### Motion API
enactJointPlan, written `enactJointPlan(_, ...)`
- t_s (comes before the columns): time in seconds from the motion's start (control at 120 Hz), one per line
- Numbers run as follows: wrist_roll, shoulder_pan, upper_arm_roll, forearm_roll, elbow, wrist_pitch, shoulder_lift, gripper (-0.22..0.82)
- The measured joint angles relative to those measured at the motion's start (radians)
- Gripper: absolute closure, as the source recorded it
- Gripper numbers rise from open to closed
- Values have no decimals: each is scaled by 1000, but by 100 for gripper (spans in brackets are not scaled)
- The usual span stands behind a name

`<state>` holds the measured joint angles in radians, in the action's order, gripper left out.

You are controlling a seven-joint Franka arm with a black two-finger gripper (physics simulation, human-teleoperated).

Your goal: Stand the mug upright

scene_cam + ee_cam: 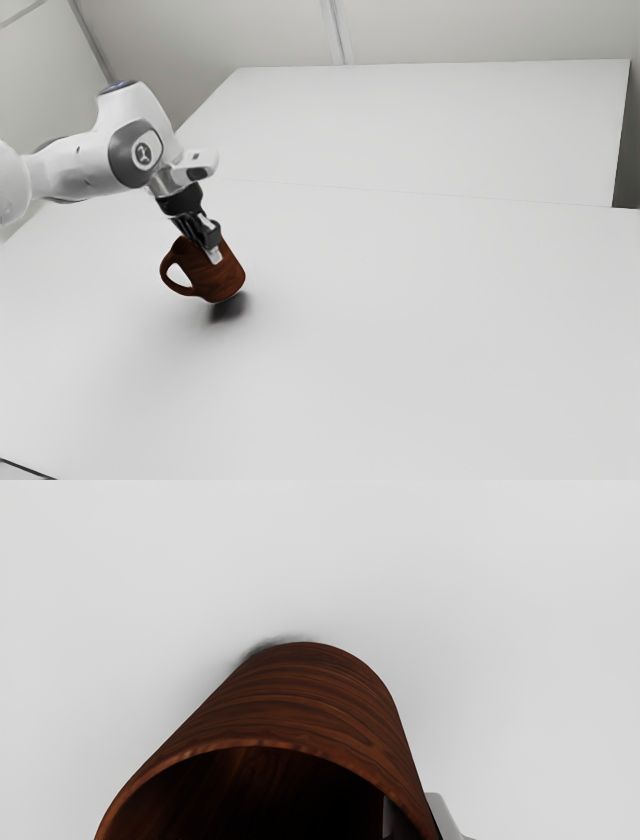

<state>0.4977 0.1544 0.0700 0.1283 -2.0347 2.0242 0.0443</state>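
In the exterior view the mug [222, 275] is just below the gripper [207, 246], over the near part of the white table [400, 330], toward the exterior view's left. It is brown with a wood grain and stands neither upright nor flat: it leans, its mouth turned up toward the arm [75, 168] and its base slanting down toward the exterior view's right. The handle [167, 272] juts out on the side facing the exterior view's left. A dark shadow [228, 309] lies on the table close under the base; whether the base touches the table there, I cannot tell.

The gripper is closed on the mug's wall, holding it near the rim [260, 743]. In the wrist view one finger [390, 820] reaches inside the mug and the other finger [441, 812] lies along the outside, with the wall pinched between them.

The mug's mouth opens toward the wrist camera. Within it, the grain shows faintly on the inner wall, and the finger is close against that wall at one side. Deeper in, the hollow goes to near black, so the bottom and anything lying on it are hidden. Beyond the rim, the outer side narrows away toward the base, with the shadow beside its far end.
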Motion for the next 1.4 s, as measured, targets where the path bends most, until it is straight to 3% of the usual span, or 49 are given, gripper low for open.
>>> enactJointPlan(0.133, -83, -28, 9, -52, -38, 54, -3, 78)
enactJointPlan(0.417, -211, 40, 30, -78, -85, 127, 18, 78)
enactJointPlan(0.575, -262, 22, 37, -83, -89, 151, 44, 78)
enactJointPlan(0.775, -308, 21, 50, -96, -89, 161, 55, 37)
enactJointPlan(0.908, -331, 23, 51, -98, -86, 159, 45, 20)
enactJointPlan(1.133, -355, 23, 57, -93, 12, 74, -10, 7)
enactJointPlan(1.4, -372, 19, 77, -84, 345, -157, 75, 2)
